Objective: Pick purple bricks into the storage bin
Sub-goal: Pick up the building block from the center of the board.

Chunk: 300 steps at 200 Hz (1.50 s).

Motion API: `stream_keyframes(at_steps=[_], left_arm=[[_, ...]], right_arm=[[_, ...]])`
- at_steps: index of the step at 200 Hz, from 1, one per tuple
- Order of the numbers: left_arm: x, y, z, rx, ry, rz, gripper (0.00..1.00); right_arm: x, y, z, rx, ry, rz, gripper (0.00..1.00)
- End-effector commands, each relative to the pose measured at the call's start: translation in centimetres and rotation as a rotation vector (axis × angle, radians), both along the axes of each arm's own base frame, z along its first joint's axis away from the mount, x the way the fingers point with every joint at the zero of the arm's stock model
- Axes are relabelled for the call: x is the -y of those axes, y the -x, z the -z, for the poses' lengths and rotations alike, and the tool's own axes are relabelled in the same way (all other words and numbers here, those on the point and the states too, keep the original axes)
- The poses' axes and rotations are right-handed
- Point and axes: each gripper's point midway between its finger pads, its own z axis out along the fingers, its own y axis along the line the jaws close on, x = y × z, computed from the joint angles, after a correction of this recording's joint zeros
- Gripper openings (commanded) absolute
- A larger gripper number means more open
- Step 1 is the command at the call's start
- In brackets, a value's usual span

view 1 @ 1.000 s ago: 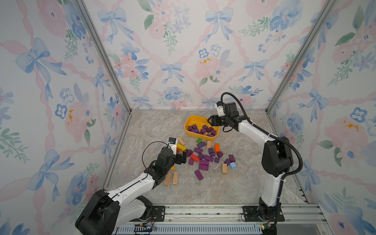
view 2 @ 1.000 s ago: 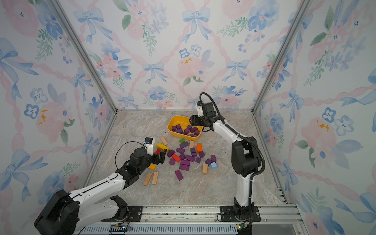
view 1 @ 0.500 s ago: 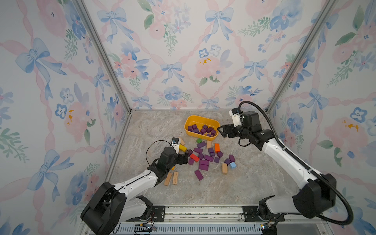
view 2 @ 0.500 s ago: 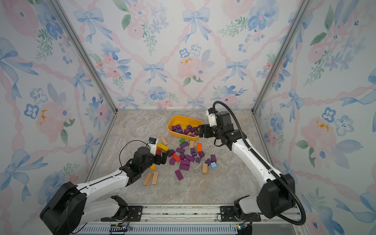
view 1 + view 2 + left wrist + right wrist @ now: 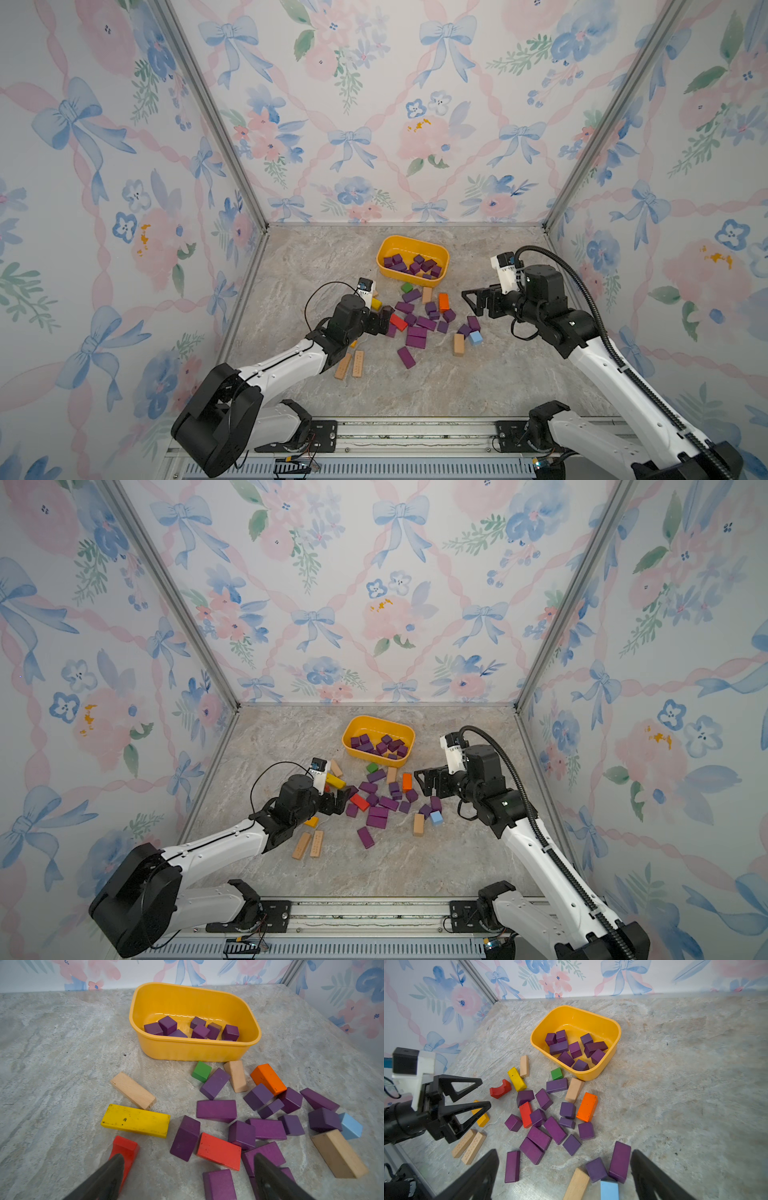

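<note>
- The storage bin [image 5: 411, 246], a yellow tub, sits toward the far side of the bench [image 5: 498, 374], its long axis roughly left-right. About ten purple bricks [image 5: 575, 1049] lie jumbled inside, and nothing else.
- More purple bricks lie loose on the bench just near of the bin, mixed with a green cube [image 5: 406, 287], an orange block [image 5: 443, 302] and red, yellow, pale blue and tan pieces.
- Two tan bars [image 5: 351, 365] at near left carry small stamped marks, too small to read.
- The nearest purple bar [image 5: 406, 357] lies flat and alone, long axis running far-left to near-right.
- The left pincer [image 5: 188, 1159] gapes wide and empty, low at the pile's left edge.
- The right pincer [image 5: 564, 1152] is spread wide and empty, above the pile's right edge.
</note>
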Motion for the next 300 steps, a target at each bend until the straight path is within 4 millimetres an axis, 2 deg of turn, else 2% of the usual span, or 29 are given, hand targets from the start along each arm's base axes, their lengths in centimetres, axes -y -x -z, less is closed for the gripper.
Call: stream_keyframes(at_steps=[1, 40, 62, 92, 168, 195, 218, 300], left_arm=[[1.2, 0.3, 0.3, -0.046, -0.003, 0.038, 0.98], [2.3, 1.0, 1.6, -0.105, -0.029, 0.074, 0.95], [2.6, 1.6, 2.6, -0.140, -0.033, 0.091, 0.78], [2.9, 2.1, 3.7, -0.172, -0.047, 0.104, 0.68], [3.8, 2.6, 5.6, -0.255, -0.032, 0.120, 0.63], [4.4, 2.7, 5.8, -0.257, -0.038, 0.136, 0.62], [4.7, 2.7, 5.7, -0.255, -0.040, 0.141, 0.56], [4.8, 2.4, 6.6, -0.270, -0.077, 0.136, 0.53]], right_arm=[[-0.5, 1.0, 0.5, -0.025, -0.040, -0.041, 0.97], [0.4, 1.5, 0.3, -0.015, -0.026, -0.005, 0.97], [0.9, 1.7, 0.4, -0.022, -0.015, 0.017, 0.97], [1.2, 1.9, 0.5, -0.021, -0.027, 0.037, 0.97], [1.5, 2.0, 2.1, -0.066, -0.018, 0.063, 0.97], [1.7, 1.9, 2.3, -0.068, -0.014, 0.077, 0.97], [1.7, 1.8, 2.6, -0.076, -0.010, 0.078, 0.97], [2.0, 1.3, 3.4, -0.108, 0.012, 0.101, 0.97]])
